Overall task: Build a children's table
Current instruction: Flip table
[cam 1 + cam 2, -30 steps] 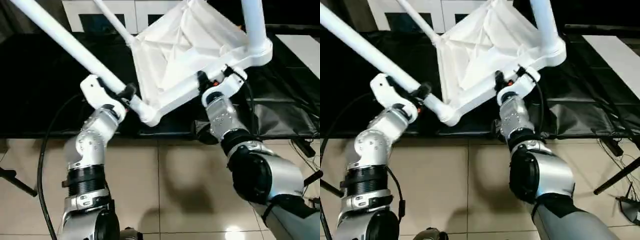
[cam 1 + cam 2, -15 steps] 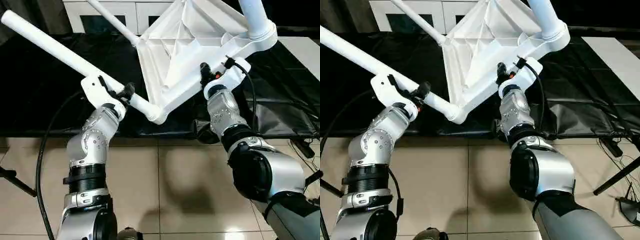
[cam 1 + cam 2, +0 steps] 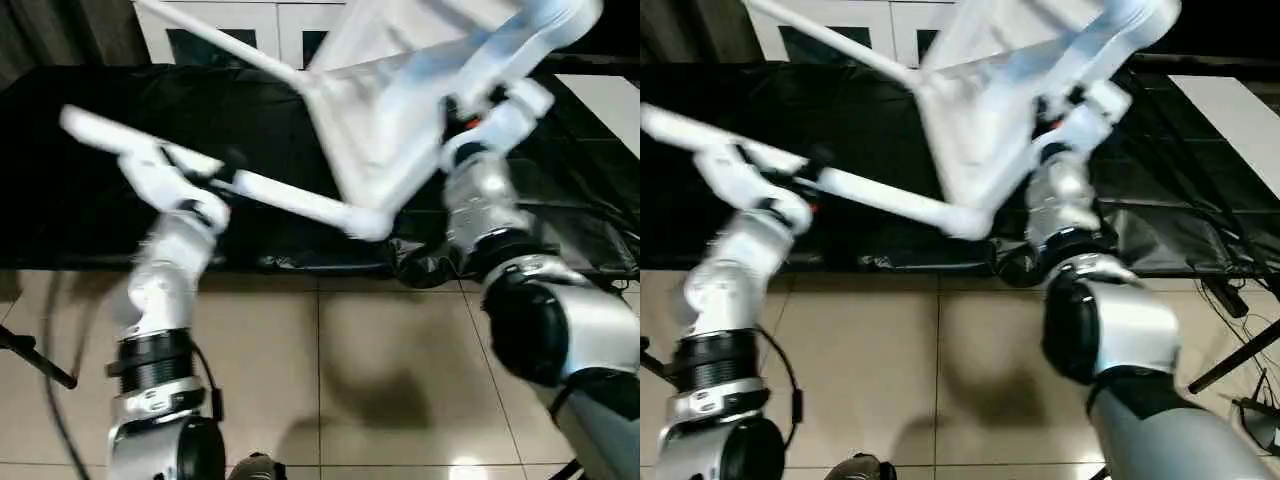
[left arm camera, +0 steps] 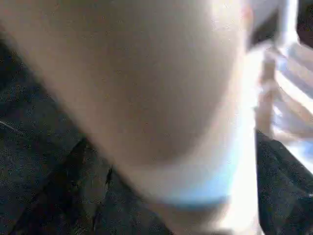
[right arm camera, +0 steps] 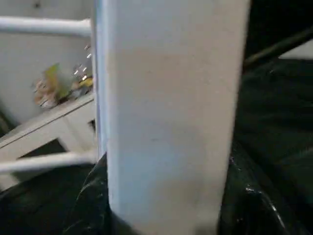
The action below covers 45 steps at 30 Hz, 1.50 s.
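The children's table hangs tilted above the black sheet, its white top (image 3: 400, 110) turned underside towards me. One long white leg (image 3: 290, 197) runs from the near corner socket (image 3: 368, 222) out to the left, through my left gripper (image 3: 218, 172). That gripper stands open around the leg, about halfway along it; the leg (image 4: 146, 88) sits very close in the left wrist view. My right gripper (image 3: 468, 112) is shut on the top's near rim (image 5: 166, 112), just below the right corner socket. A second leg (image 3: 220, 40) points away at the back.
A black sheet (image 3: 80, 200) covers the raised surface under the table. Behind it stands a white cabinet (image 3: 300, 15) with glass doors. Beige floor tiles (image 3: 330, 380) lie in front. Cables and a stand leg (image 3: 1240, 340) are at the right.
The table has swung to the right and its right side has risen. The leg has slid through my left gripper, which now sits farther from the corner socket. The right gripper went along with the rim.
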Tool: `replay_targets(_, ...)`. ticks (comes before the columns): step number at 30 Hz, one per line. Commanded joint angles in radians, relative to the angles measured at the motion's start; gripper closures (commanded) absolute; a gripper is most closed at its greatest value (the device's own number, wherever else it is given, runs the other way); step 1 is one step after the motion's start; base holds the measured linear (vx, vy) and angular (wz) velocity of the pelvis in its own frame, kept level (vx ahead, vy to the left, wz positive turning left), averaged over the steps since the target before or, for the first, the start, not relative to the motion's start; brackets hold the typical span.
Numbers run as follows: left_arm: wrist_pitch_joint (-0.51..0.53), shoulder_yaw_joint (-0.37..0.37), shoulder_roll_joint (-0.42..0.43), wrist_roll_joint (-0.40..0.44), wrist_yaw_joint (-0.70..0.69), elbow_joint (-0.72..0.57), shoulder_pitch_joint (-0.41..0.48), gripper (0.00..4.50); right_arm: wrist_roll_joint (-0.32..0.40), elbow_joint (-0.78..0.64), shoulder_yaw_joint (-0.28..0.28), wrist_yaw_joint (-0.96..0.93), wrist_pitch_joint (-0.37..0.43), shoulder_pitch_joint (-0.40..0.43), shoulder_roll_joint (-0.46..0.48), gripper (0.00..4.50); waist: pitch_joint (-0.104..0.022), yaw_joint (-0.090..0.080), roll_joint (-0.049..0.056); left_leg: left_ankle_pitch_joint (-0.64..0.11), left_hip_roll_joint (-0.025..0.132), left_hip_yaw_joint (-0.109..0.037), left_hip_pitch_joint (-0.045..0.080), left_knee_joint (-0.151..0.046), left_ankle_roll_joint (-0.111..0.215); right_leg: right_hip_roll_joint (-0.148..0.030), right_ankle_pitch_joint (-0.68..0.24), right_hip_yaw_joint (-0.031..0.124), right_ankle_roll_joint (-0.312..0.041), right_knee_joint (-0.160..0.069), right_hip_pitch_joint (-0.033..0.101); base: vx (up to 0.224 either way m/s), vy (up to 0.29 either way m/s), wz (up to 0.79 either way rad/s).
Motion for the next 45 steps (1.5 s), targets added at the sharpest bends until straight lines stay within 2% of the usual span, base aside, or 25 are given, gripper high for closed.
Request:
replay_targets(1, -0.018, -0.003, 0.000, 0.025, 0.034, -0.007, 0.014, 0.14, -0.030, -0.037, 0.013, -0.027, -0.055, -0.045, -0.033, 2.98, -0.095, -0.009, -0.016, -0.060, 0.036, -0.005, 0.044, -0.059, 0.095, -0.032, 0.069, 0.020, -0.225, -0.048, 0.045, 0.000, 0.000, 0.00)
replay_targets(7, -0.020, -0.009, 0.001, 0.025, 0.046, -0.015, 0.025, 0.06, -0.051, -0.033, 0.023, -0.054, -0.071, -0.061, -0.053, 3.07, -0.094, -0.019, -0.024, -0.069, 0.034, -0.004, 0.041, -0.059, 0.088, -0.034, 0.068, 0.021, -0.227, -0.047, 0.049, 0.000, 0.000, 0.00)
replay_targets(11, -0.027, -0.005, 0.009, 0.040, 0.063, -0.014, 0.030, 0.06, -0.080, -0.028, 0.040, -0.090, -0.082, -0.076, -0.072, 3.09, -0.096, -0.018, -0.026, -0.042, 0.031, -0.002, 0.041, -0.055, 0.099, -0.031, 0.093, 0.021, -0.230, -0.045, 0.048, 0.000, 0.000, 0.00)
replay_targets(14, -0.073, -0.005, 0.034, 0.075, 0.067, -0.017, 0.033, 0.06, -0.123, -0.024, 0.057, -0.129, -0.090, -0.092, -0.097, 3.15, -0.099, -0.018, -0.029, -0.017, 0.031, -0.002, 0.039, -0.051, 0.109, -0.029, 0.113, 0.021, -0.228, -0.041, 0.048, 0.000, 0.000, 0.00)
replay_targets(15, -0.077, -0.005, 0.035, 0.076, 0.067, -0.017, 0.033, 0.06, -0.125, -0.024, 0.058, -0.130, -0.090, -0.093, -0.098, 3.15, -0.100, -0.017, -0.027, -0.005, 0.030, -0.003, 0.039, -0.049, 0.113, -0.028, 0.122, 0.020, -0.228, -0.038, 0.047, 0.000, 0.000, 0.00)
replay_targets(21, -0.074, 0.000, 0.052, 0.064, 0.059, -0.021, 0.032, 0.06, -0.143, -0.019, 0.069, -0.162, -0.081, -0.104, -0.114, 3.21, -0.100, -0.013, -0.030, 0.014, 0.030, -0.001, 0.038, -0.044, 0.125, -0.026, 0.148, 0.021, -0.232, -0.033, 0.043, 0.000, 0.000, 0.00)
replay_targets(22, -0.075, -0.001, 0.051, 0.067, 0.064, -0.023, 0.034, 0.06, -0.149, -0.019, 0.073, -0.171, -0.080, -0.105, -0.115, 3.22, -0.106, -0.012, -0.030, 0.050, 0.030, -0.002, 0.035, -0.039, 0.134, -0.024, 0.182, 0.019, -0.237, -0.026, 0.043, 0.000, 0.000, 0.00)
replay_targets(23, -0.077, -0.003, 0.051, 0.072, 0.066, -0.026, 0.035, 0.06, -0.158, -0.017, 0.075, -0.182, -0.079, -0.106, -0.115, 3.23, -0.105, -0.014, -0.033, 0.060, 0.029, -0.001, 0.033, -0.037, 0.140, -0.022, 0.194, 0.019, -0.239, -0.026, 0.040, 0.000, 0.000, 0.00)
replay_targets(25, -0.085, -0.012, 0.060, 0.086, 0.066, -0.025, 0.039, 0.06, -0.170, -0.013, 0.079, -0.195, -0.077, -0.107, -0.116, 3.25, -0.103, -0.013, -0.031, 0.042, 0.030, 0.001, 0.033, -0.036, 0.146, -0.023, 0.173, 0.019, -0.243, -0.029, 0.037, 0.000, 0.000, 0.00)
replay_targets(30, -0.091, -0.074, 0.123, 0.140, -0.001, -0.038, 0.049, 0.06, -0.197, -0.006, 0.097, -0.208, -0.051, -0.107, -0.116, 3.29, -0.097, -0.015, -0.030, -0.024, 0.033, 0.000, 0.035, -0.044, 0.106, -0.025, 0.079, 0.020, -0.217, -0.036, 0.035, 0.000, 0.000, 0.00)
replay_targets(32, -0.110, -0.109, 0.152, 0.163, -0.045, -0.075, 0.049, 0.06, -0.216, -0.004, 0.116, -0.217, -0.042, -0.104, -0.110, 3.31, -0.097, -0.017, -0.028, -0.031, 0.034, 0.000, 0.036, -0.046, 0.090, -0.025, 0.072, 0.020, -0.213, -0.036, 0.033, 0.000, 0.000, 0.00)
replay_targets(33, -0.130, -0.110, 0.155, 0.170, -0.046, -0.084, 0.044, 0.06, -0.219, -0.003, 0.119, -0.219, -0.040, -0.103, -0.108, 3.31, -0.096, -0.018, -0.027, -0.035, 0.034, -0.001, 0.035, -0.047, 0.081, -0.024, 0.077, 0.020, -0.213, -0.036, 0.033, 0.000, 0.000, 0.00)
replay_targets(35, -0.145, -0.089, 0.151, 0.156, -0.034, -0.099, 0.027, 0.06, -0.222, -0.003, 0.120, -0.227, -0.040, -0.102, -0.105, 3.32, -0.096, -0.019, -0.033, -0.042, 0.033, 0.002, 0.036, -0.047, 0.075, -0.025, 0.089, 0.022, -0.214, -0.035, 0.035, 0.000, 0.000, 0.00)
replay_targets(37, -0.142, -0.104, 0.171, 0.165, -0.052, -0.112, 0.022, 0.06, -0.224, -0.002, 0.120, -0.233, -0.038, -0.100, -0.103, 3.32, -0.096, -0.018, -0.032, -0.051, 0.032, 0.002, 0.035, -0.047, 0.070, -0.027, 0.082, 0.023, -0.213, -0.036, 0.036, 0.000, 0.000, 0.00)
replay_targets(39, -0.121, -0.140, 0.193, 0.165, -0.096, -0.129, 0.028, 0.06, -0.226, -0.001, 0.120, -0.237, -0.038, -0.098, -0.101, 3.32, -0.095, -0.017, -0.033, -0.064, 0.032, 0.003, 0.037, -0.048, 0.066, -0.027, 0.065, 0.023, -0.208, -0.037, 0.033, 0.000, 0.000, 0.00)
replay_targets(40, -0.088, -0.195, 0.214, 0.152, -0.170, -0.159, 0.047, 0.06, -0.231, -0.001, 0.120, -0.240, -0.036, -0.097, -0.097, 3.32, -0.095, -0.018, -0.033, -0.067, 0.033, 0.003, 0.038, -0.049, 0.060, -0.025, 0.061, 0.023, -0.206, -0.037, 0.031, 0.000, 0.000, 0.00)
replay_targets(42, -0.055, -0.252, 0.234, 0.142, -0.242, -0.191, 0.069, 0.06, -0.235, 0.000, 0.122, -0.242, -0.033, -0.096, -0.093, 3.33, -0.096, -0.014, -0.032, -0.059, 0.035, 0.002, 0.039, -0.049, 0.056, -0.028, 0.054, 0.022, -0.208, -0.034, 0.029, 0.000, 0.000, 0.00)
replay_targets(43, -0.014, -0.387, 0.291, 0.152, -0.383, -0.249, 0.120, 0.06, -0.245, 0.002, 0.132, -0.244, -0.024, -0.092, -0.084, 3.33, -0.094, -0.016, -0.032, -0.062, 0.034, 0.003, 0.038, -0.050, 0.055, -0.025, 0.050, 0.022, -0.208, -0.034, 0.028, 0.000, 0.000, 0.00)
replay_targets(44, 0.002, -0.456, 0.320, 0.164, -0.442, -0.272, 0.144, 0.06, -0.249, 0.003, 0.137, -0.245, -0.019, -0.090, -0.078, 3.33, -0.094, -0.013, -0.032, -0.060, 0.035, 0.002, 0.035, -0.050, 0.054, -0.029, 0.036, 0.021, -0.205, -0.033, 0.029, 0.000, 0.000, 0.00)
replay_targets(45, 0.018, -0.533, 0.353, 0.180, -0.502, -0.295, 0.168, 0.06, -0.254, 0.004, 0.142, -0.246, -0.014, -0.087, -0.071, 3.33, -0.092, -0.015, -0.031, -0.075, 0.035, 0.004, 0.038, -0.052, 0.048, -0.027, 0.015, 0.021, -0.204, -0.035, 0.025, 0.000, 0.000, 0.00)
